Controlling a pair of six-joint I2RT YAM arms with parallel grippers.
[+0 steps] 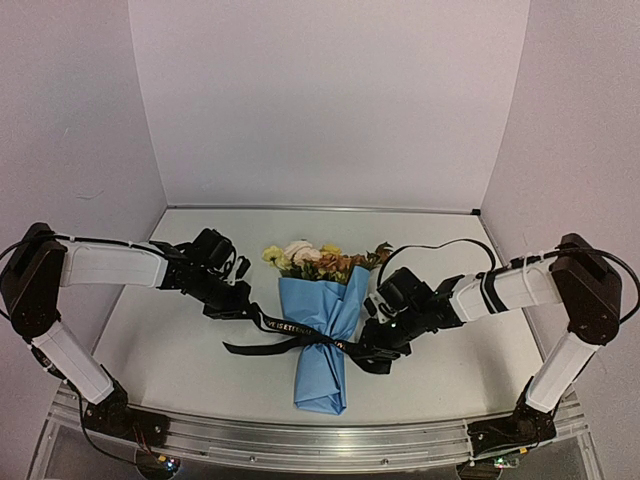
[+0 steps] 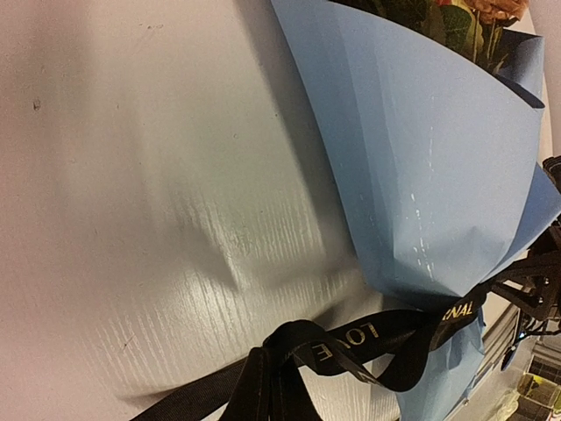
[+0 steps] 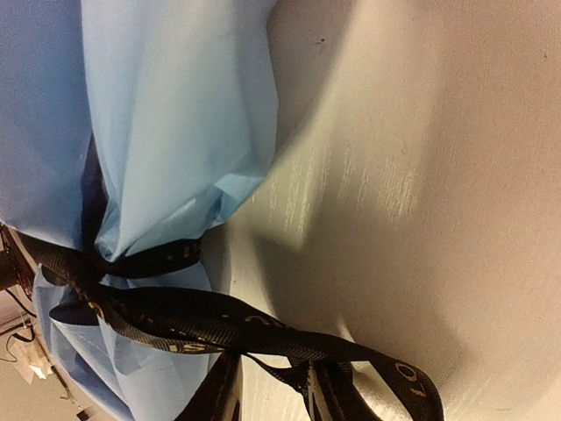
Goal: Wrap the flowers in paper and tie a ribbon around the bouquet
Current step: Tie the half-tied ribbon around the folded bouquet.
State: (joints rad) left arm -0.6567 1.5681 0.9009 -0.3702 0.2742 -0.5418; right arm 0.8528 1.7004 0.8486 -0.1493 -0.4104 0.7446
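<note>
Two tools meet at the waist of one bouquet [image 1: 322,300], which lies lengthwise in the centre of the tabletop [image 1: 170,350].

1. Nearest, lower centre of the top view: the blunt, flared bottom end of the paper [image 1: 320,385]. The sheet is rolled into a cone, light blue face out. Wrapping is judged complete.
2. Mid-frame: the ribbon [image 1: 300,328] crosses the narrow part of the cone, and the paper is pinched in beneath it. One loose tail trails toward the lower left, and a loop of slack lies at the right of the cone.
3. Left tool [image 1: 240,303], left of centre: closed. A strand runs from the cone straight up to it, so it is judged to be gripping the ribbon.
4. Right tool [image 1: 372,345], right of centre: partly spread. In the right wrist view its two fingers [image 3: 219,395] stand at the bottom of the frame with bare tabletop visible between them. The ribbon runs across just ahead of them and does not appear clamped.
5. Farthest, upper centre: the flowers [image 1: 310,258] project from the wide mouth of the cone, with yellow, cream and rust blooms toward the back wall.

Status: the ribbon encircles the waist and the strands cross at its middle. The views do not show whether a knot is closed. Remaining, by judgement: secure the right strand, draw both ends tight and finish the tie.
</note>
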